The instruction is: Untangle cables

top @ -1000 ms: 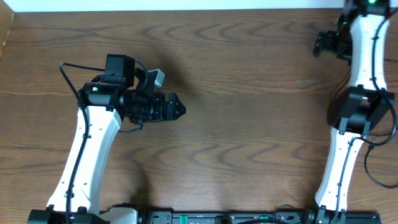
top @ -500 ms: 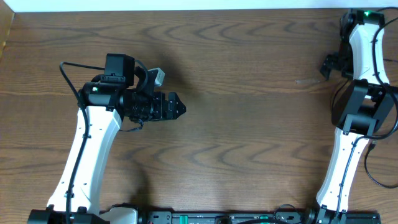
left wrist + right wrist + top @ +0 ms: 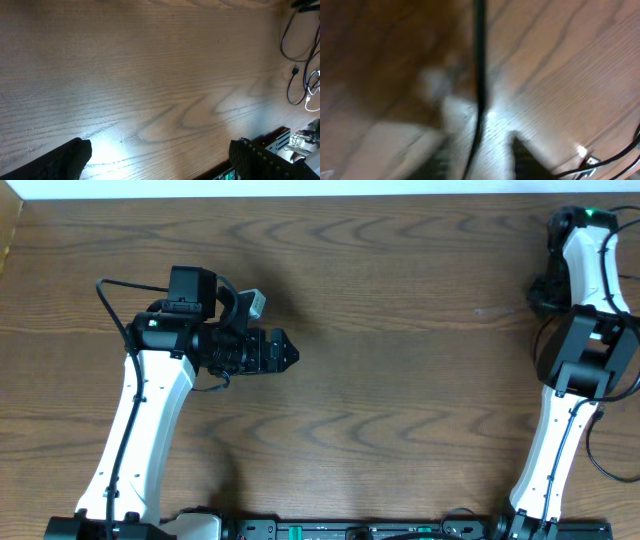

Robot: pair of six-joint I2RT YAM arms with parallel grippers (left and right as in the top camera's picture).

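In the right wrist view, which is blurred, a thin black cable (image 3: 480,75) runs straight down between the fingers of my right gripper (image 3: 480,152). The dark right finger (image 3: 525,160) stands a little apart from it. Further thin cables (image 3: 607,162) with a small bright plug (image 3: 584,154) lie at the lower right. The left wrist view shows looping black and whitish cables (image 3: 295,55) far off at the upper right. My left gripper (image 3: 160,160) is open over bare wood. In the overhead view black cables run along both arms, and the right gripper (image 3: 540,288) sits tucked by its arm at the far right edge.
The left arm (image 3: 150,410) reaches in from the bottom left, its gripper (image 3: 288,355) pointing right over the wooden table (image 3: 400,380). The right arm (image 3: 580,350) stands along the right edge. A dark rail with electronics (image 3: 350,530) lines the near edge.
The right arm has moved down and toward the table's near edge, and its fingers have drawn in around a thin black cable. The left arm has not moved.
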